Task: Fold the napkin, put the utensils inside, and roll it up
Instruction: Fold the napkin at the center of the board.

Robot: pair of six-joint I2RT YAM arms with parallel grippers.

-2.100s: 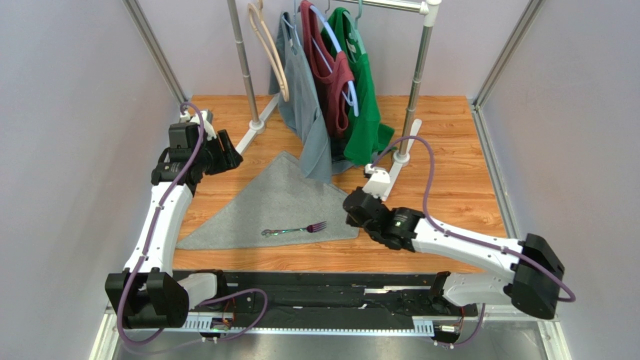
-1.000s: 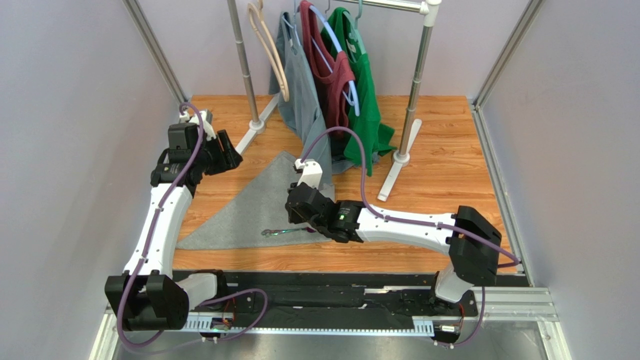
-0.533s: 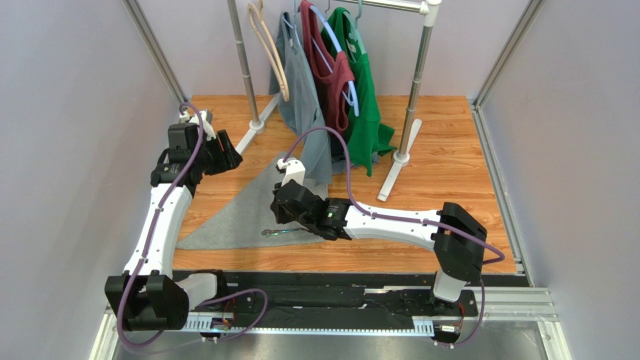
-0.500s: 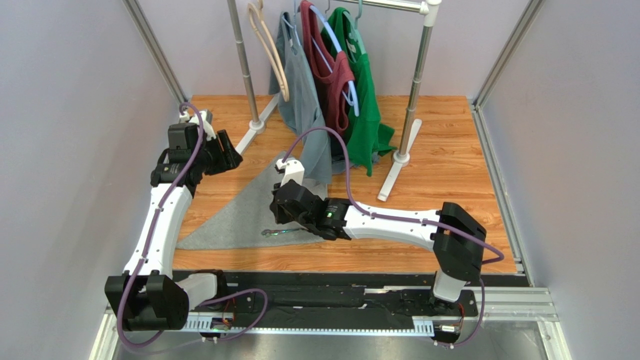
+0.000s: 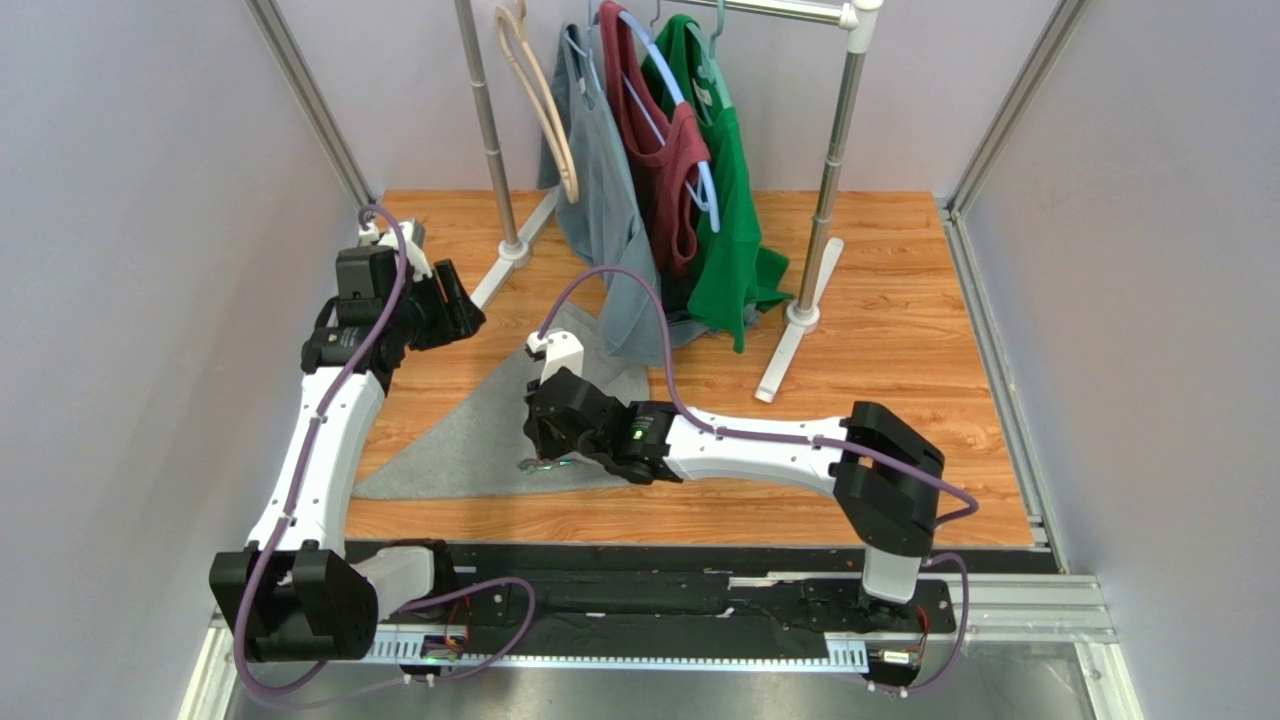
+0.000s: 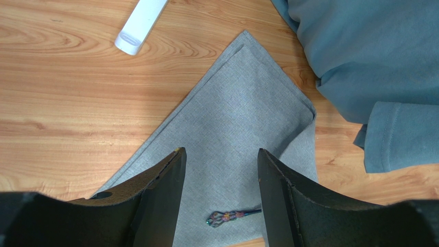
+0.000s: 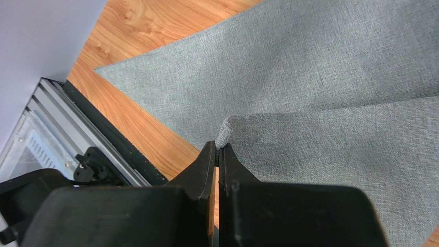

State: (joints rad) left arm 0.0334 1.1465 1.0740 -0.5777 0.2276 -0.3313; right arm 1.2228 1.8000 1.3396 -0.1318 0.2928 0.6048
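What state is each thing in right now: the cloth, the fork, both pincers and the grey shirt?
Napkin, folded into a triangle, one corner pinched and drawn over itself.
Fork, lying on the napkin, only its handle showing.
Left pincer, open, holding nothing.
Right pincer, shut on the napkin's corner.
Grey shirt, hanging up.

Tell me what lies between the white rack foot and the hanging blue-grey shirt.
In the left wrist view: a strip of wooden tabletop and the pointed corner of the folded heather-grey cloth napkin.
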